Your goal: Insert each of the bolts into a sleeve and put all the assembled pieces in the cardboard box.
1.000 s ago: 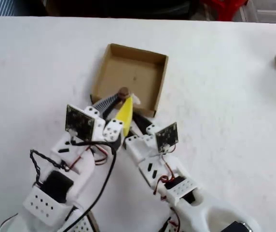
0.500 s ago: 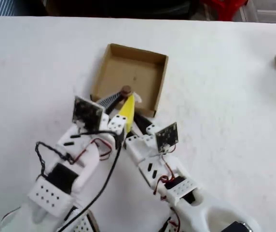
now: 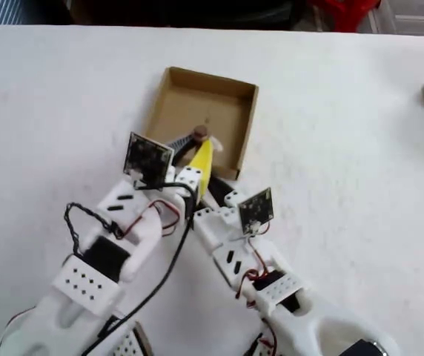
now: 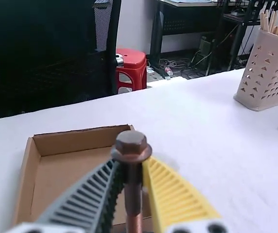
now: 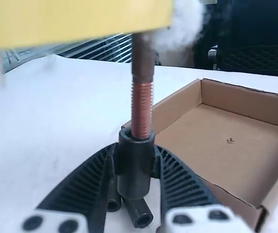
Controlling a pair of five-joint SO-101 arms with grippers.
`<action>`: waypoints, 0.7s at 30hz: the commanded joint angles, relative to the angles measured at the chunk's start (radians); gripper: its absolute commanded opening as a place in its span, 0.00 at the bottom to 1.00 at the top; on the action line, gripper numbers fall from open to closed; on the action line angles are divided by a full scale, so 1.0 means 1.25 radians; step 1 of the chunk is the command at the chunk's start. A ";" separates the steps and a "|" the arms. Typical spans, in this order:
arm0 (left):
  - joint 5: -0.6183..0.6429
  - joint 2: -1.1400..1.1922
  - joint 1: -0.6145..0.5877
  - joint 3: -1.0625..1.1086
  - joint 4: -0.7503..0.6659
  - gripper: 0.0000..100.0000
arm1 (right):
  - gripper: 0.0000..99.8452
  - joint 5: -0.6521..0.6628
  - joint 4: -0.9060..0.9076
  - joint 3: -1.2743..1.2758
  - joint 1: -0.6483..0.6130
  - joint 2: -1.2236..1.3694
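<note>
We note the left pincer (image 4: 129, 167) closed around a copper-coloured bolt (image 4: 133, 187), its grey finger and yellow finger pressing the shank from either side just under the hexagonal head. The bolt stands upright, head up. In the high view its head (image 3: 199, 133) sits by the near wall of the cardboard box (image 3: 210, 78), which lies open on the white desk (image 3: 345, 111). The right pincer (image 5: 135, 156) comes in from below, and its two black ribbed fingers clamp a black sleeve (image 5: 135, 165), also upright. The threaded end of the bolt enters the top opening of this sleeve; we cannot tell how deep it goes. Beneath the held sleeve, between the black fingers, we see two more black sleeves (image 5: 141, 216) lying on the desk, open ends towards the camera. The box is just beside the held pair, and we see only a few small specks on its brown floor (image 5: 226, 145). Both arms meet at this spot, the left one crossing above the right. A beige perforated holder (image 4: 265, 73) with sticks in it stands on the desk well apart from the box.
</note>
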 commanded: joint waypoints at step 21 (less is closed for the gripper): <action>-0.005 -0.003 0.003 0.023 0.023 0.02 | 0.02 0.012 -0.017 0.002 -0.001 -0.021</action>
